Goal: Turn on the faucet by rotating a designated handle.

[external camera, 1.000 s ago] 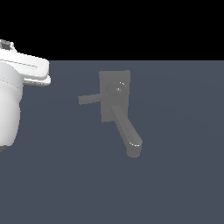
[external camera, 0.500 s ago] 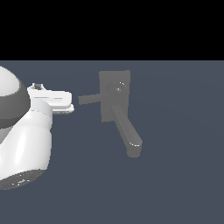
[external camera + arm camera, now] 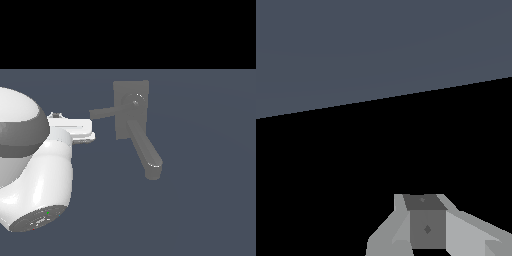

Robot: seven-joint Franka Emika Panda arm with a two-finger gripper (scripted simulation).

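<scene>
Over the plain grey-blue floor, the gripper [image 3: 91, 131], its jaw state impossible to tell, has closed in from the exterior view's left to just beside the handle [image 3: 102, 114] of the faucet [image 3: 132, 117], so contact looks near

matte grey faucet [image 3: 132, 111], glossy white arm [image 3: 35, 175]

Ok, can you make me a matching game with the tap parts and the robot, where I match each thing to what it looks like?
Things:
1. handle
2. spout
3. backplate
4. robot arm

Looks:
A. white and round, with a dark grey band
B. flat grey rectangle
C. thin straight grey bar sticking out sideways
D. thick grey tube with a tip that turns down

Pairs: 1-C, 2-D, 3-B, 4-A
</scene>
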